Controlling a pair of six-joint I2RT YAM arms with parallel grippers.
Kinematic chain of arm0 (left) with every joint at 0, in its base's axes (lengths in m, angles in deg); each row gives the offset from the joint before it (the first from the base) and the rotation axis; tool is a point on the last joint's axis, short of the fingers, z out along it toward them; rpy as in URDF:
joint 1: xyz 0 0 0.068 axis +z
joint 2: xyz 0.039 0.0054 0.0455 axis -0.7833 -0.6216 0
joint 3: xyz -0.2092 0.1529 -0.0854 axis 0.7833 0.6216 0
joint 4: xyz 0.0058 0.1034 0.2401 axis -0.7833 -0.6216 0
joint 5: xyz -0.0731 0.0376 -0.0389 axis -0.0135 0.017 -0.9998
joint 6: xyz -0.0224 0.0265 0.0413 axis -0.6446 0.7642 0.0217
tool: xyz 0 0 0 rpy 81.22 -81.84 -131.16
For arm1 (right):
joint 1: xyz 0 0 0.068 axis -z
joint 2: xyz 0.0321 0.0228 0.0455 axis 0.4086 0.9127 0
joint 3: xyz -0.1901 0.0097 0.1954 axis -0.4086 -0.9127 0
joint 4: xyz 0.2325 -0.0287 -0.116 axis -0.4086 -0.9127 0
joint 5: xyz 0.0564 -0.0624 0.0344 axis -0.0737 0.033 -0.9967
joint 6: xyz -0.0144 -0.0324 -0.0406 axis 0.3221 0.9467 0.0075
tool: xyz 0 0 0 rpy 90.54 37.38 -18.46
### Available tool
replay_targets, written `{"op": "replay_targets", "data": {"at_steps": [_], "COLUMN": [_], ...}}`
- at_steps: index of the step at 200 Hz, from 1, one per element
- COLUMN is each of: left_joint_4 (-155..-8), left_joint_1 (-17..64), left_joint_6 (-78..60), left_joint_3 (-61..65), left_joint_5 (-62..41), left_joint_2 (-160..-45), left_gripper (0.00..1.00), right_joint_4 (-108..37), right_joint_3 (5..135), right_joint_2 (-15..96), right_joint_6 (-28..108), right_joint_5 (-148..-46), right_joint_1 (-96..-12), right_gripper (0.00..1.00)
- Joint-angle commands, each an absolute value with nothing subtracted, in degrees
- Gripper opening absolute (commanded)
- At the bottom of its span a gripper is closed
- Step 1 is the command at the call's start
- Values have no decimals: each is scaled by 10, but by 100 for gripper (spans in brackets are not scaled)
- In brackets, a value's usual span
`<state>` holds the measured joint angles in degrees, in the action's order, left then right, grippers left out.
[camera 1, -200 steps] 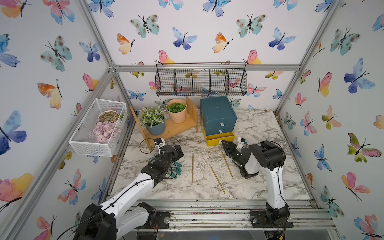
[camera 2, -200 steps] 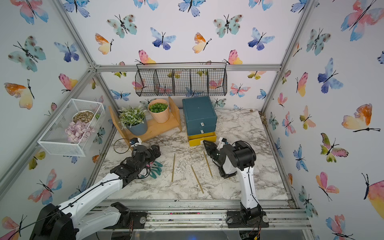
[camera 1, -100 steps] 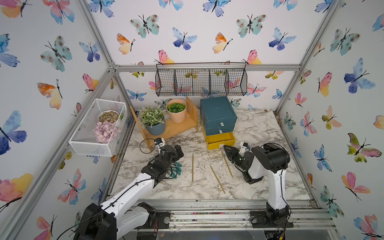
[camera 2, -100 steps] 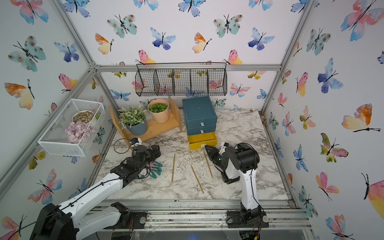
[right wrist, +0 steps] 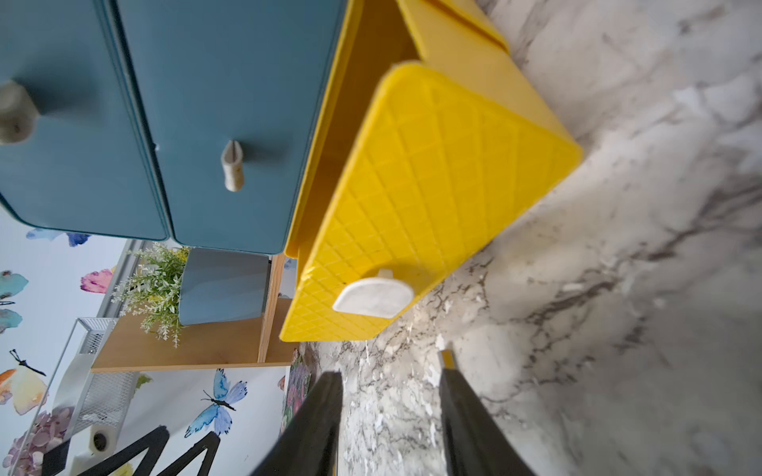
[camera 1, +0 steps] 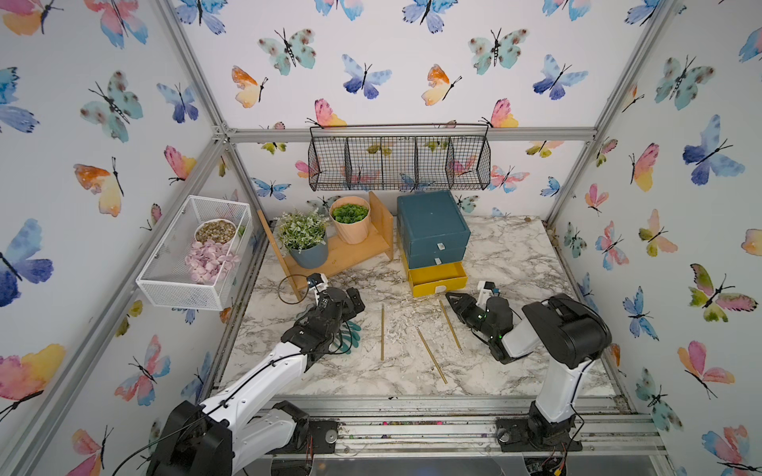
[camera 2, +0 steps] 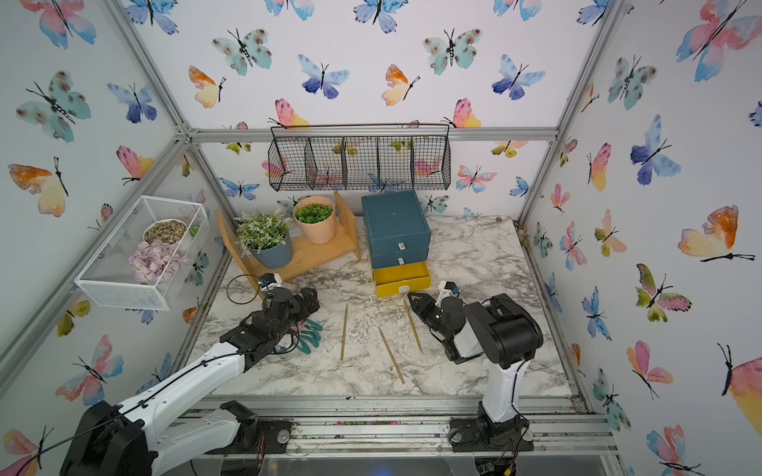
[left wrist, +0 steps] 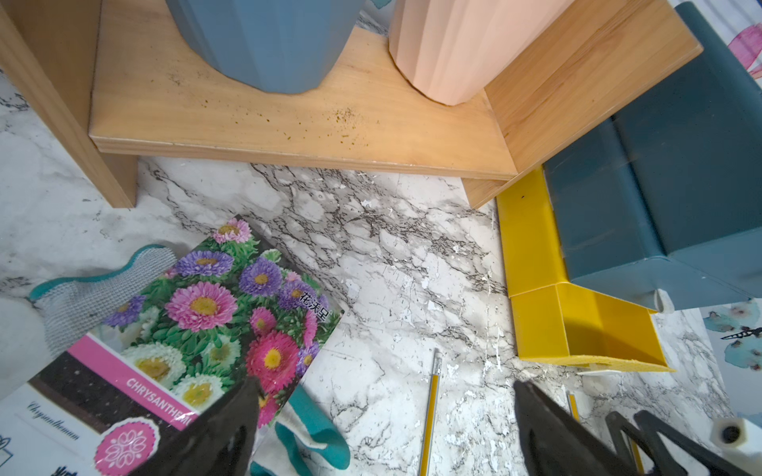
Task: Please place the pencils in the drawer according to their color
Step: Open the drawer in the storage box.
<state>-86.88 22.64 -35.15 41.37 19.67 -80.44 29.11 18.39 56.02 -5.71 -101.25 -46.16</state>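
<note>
Three gold-tan pencils lie on the marble in both top views: a left pencil (camera 1: pixel 382 331) (camera 2: pixel 344 331), a middle pencil (camera 1: pixel 431 355) (camera 2: pixel 391 355) and a right pencil (camera 1: pixel 450 325) (camera 2: pixel 412 325). The teal drawer chest (camera 1: pixel 433 222) (camera 2: pixel 396 222) stands behind them, its yellow lowest drawer (camera 1: pixel 438 277) (right wrist: pixel 433 185) pulled out and showing nothing inside. My right gripper (camera 1: pixel 451 297) (right wrist: pixel 391 375) is open just in front of the drawer's pale pull tab (right wrist: pixel 373 297), apart from it, nothing between its jaws. My left gripper (camera 1: pixel 352 301) (left wrist: pixel 385 385) is wide open and holds nothing, with the left pencil (left wrist: pixel 431 408) beyond it.
A wooden shelf (camera 1: pixel 350 255) with two potted plants stands left of the chest. A seed packet (left wrist: pixel 206 313) and teal gloves (camera 1: pixel 350 334) lie under my left arm, a black wire ring (camera 1: pixel 290 288) beside it. A white mesh basket (camera 1: pixel 194 255) and a black wire basket (camera 1: pixel 400 162) hang on the walls.
The yellow drawer has slid further out as my right gripper drew back toward the front. Its jaws have widened and come off the pull tab. The left arm has not moved.
</note>
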Motion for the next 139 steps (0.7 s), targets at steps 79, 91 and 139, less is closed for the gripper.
{"op": "replay_targets", "data": {"at_steps": [79, 91, 139], "left_joint_4": [-846, -846, -850], "left_joint_1": [227, 227, 227], "left_joint_6": [-345, -345, -345], "left_joint_3": [407, 407, 408], "left_joint_5": [162, 161, 165], "left_joint_2": [-812, -811, -808], "left_gripper": [99, 98, 98], "right_joint_4": [-287, -307, -365], "right_joint_3": [458, 488, 589], "right_joint_2": [466, 491, 574], "right_joint_6": [182, 190, 234], "right_joint_5": [-849, -872, -953], "right_joint_1": [-429, -412, -358], "right_gripper": [54, 54, 53]}}
